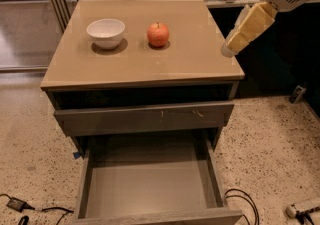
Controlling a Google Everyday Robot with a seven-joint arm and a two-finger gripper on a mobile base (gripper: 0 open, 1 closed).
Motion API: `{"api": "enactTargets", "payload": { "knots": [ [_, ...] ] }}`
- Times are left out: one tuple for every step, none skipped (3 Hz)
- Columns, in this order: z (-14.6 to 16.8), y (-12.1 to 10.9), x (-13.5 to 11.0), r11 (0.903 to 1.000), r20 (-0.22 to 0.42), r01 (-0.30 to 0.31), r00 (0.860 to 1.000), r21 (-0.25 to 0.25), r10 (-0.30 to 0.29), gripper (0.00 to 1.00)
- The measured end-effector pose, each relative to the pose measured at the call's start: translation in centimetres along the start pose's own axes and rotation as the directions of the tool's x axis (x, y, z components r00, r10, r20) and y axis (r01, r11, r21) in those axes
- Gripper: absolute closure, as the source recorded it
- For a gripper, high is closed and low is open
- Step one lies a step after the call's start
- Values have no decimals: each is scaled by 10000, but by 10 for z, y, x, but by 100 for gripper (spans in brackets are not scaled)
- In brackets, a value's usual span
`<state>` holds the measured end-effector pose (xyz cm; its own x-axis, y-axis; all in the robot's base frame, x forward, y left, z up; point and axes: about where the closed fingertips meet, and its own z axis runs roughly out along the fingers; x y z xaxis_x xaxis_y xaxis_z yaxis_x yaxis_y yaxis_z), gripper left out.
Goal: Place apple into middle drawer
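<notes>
Pincer (230,49) is hanging at the tabletop's (150,66) right edge, the apple (158,34) lying well to its left.
You are seeing one apple sitting beside one white bowl (106,32); one middle drawer (150,189) is standing open beneath one scratched drawer front (145,118). The pincer is apart.

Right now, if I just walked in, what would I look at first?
The small round red-orange apple pops out, sitting on the tan cabinet top just right of a white bowl. Below, a wide grey-brown wooden drawer stands pulled open. The robot's pale yellow gripper hangs over the top's right edge, apart from the apple.
</notes>
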<state>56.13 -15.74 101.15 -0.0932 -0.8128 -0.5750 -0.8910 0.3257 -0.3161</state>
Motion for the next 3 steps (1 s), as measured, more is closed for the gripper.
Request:
{"api": "enactTargets", "payload": {
  "knots": [
    [10, -5, -6, 9990, 293, -295, 9992, 342, 285, 0],
    [47, -20, -19, 9959, 847, -774, 9937, 474, 732, 0],
    [79, -33, -26, 9897, 1328, -1339, 9831, 514, 1261, 0]
  ]
}}
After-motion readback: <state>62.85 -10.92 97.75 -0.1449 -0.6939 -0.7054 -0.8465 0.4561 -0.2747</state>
